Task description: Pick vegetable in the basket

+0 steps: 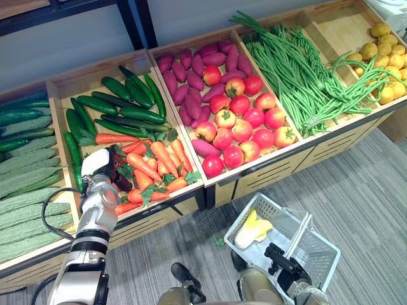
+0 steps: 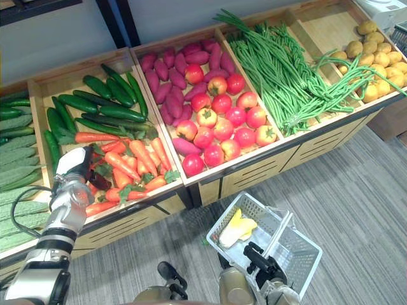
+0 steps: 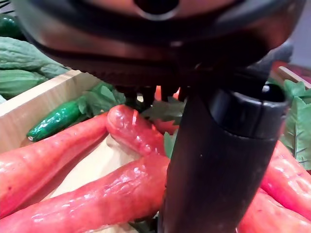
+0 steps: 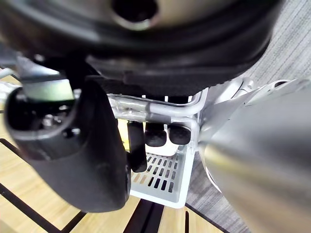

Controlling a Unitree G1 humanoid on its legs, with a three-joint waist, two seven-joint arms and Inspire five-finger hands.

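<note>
Orange carrots (image 1: 152,165) with green tops lie heaped in the front of a wooden bin. My left hand (image 1: 98,166) is down among them at the bin's left side. In the left wrist view its thumb (image 3: 218,160) stands straight over the carrots (image 3: 97,194) and nothing is clasped. The white basket (image 1: 321,248) hangs low over the floor at the lower right with a pale yellow vegetable (image 1: 251,230) inside. My right hand (image 1: 280,259) is shut on its metal handle (image 4: 165,109), with the fingers (image 4: 155,135) curled round the bar.
Dark cucumbers (image 1: 121,101) fill the back of the carrot bin. Bitter gourds (image 1: 25,171) lie to the left. To the right are purple sweet potatoes (image 1: 184,76), red tomatoes (image 1: 241,127), long green beans (image 1: 299,70) and yellow potatoes (image 1: 381,57). Grey carpet (image 1: 356,190) lies before the stand.
</note>
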